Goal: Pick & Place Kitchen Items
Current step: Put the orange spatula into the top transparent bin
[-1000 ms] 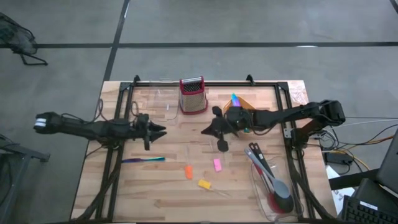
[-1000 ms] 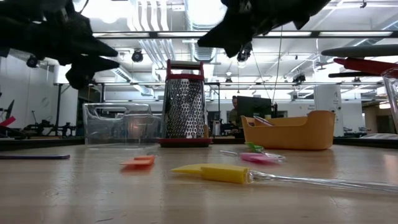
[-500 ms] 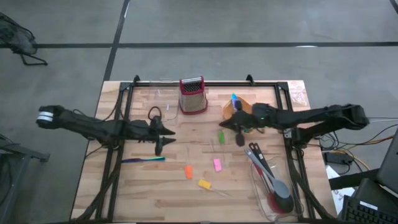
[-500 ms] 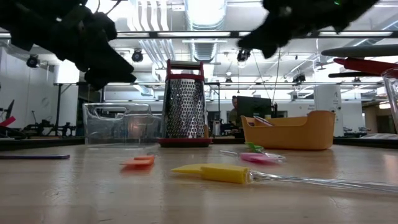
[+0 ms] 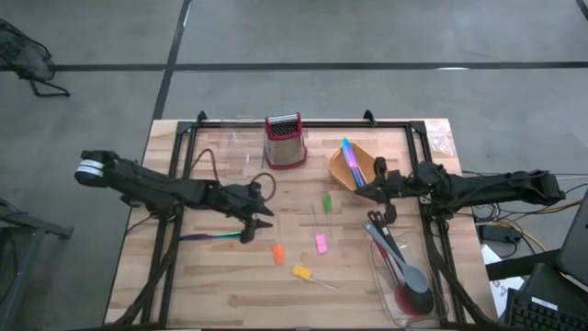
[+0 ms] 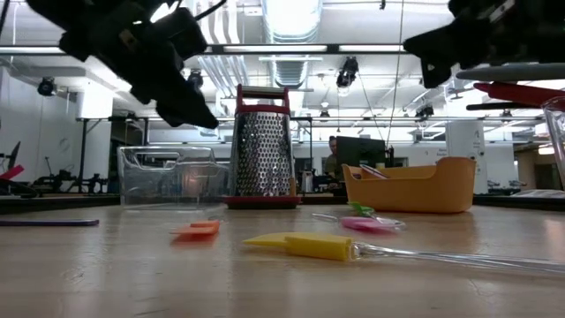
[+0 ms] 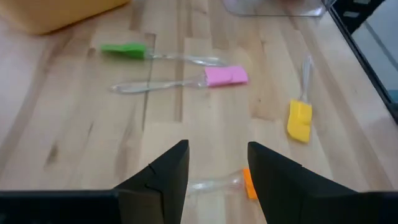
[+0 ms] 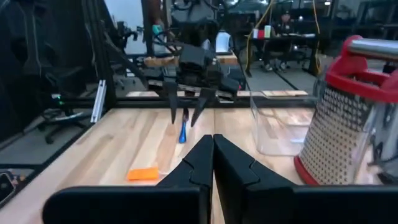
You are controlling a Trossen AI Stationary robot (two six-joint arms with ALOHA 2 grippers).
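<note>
High view: the left gripper (image 5: 254,223) hangs over the wooden table (image 5: 184,285), fingers apart, nothing in them. At its 4 o'clock lies the flat orange piece (image 5: 278,255). The right gripper (image 5: 387,200) is pinched together, empty, beside the orange tray (image 5: 363,154).

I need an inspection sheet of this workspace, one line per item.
Surface: wooden table, bare at the front left.
Job's things: orange piece, yellow piece, pink piece, green piece loose mid-table; blue-purple utensil flat at left; long spoons in right bin.
Clutter: box grater, orange tray, clear bin.
Grippers: left gripper above the orange piece, jaws open; right gripper beside the tray, jaws shut.
Cables: cable looped on left arm.
Surroundings: grey floor.
</note>
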